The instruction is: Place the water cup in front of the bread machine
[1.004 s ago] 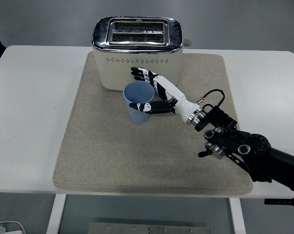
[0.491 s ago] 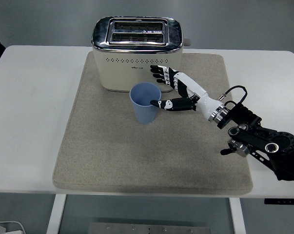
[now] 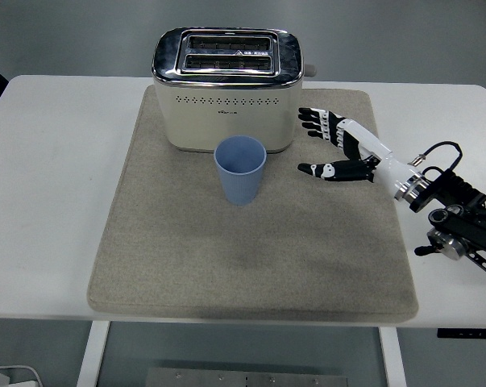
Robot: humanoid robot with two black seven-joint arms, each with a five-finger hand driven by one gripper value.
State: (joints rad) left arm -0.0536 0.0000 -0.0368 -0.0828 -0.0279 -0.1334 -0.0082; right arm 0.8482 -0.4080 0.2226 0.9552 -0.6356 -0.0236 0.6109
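**Head view: cup set down before the toaster, right hand clear of it**

Head view looks down over a white table [image 3: 57,201] with a beige mat [image 3: 251,266] covering its middle. Bread machine [image 3: 224,87], a cream two-slot toaster with chrome top, stands at the mat's far edge, slots facing up, both apparently empty.

Water cup [image 3: 240,170], blue, stands upright on the mat just beside the toaster's front face, mouth up. Whether it holds anything cannot be told from this angle. Its rim overlaps the toaster's lower front in the picture; actual contact between them is uncertain. The placement suits the task: cup in front of the machine, roughly centred on it, on a flat patch of mat.

Right hand [image 3: 339,149] hangs over the mat to the right of the cup, well apart from it. Fingers [image 3: 313,122] are spread and extended toward the toaster's right corner, thumb [image 3: 319,170] pointing left toward the cup. It holds nothing. The open posture and sideways gap suggest a release, with the palm facing the cup so a withdrawal would not knock it.

Left arm does not show.

Judgement: the goal looks met. The main risk is a fingertip catching the toaster's corner.
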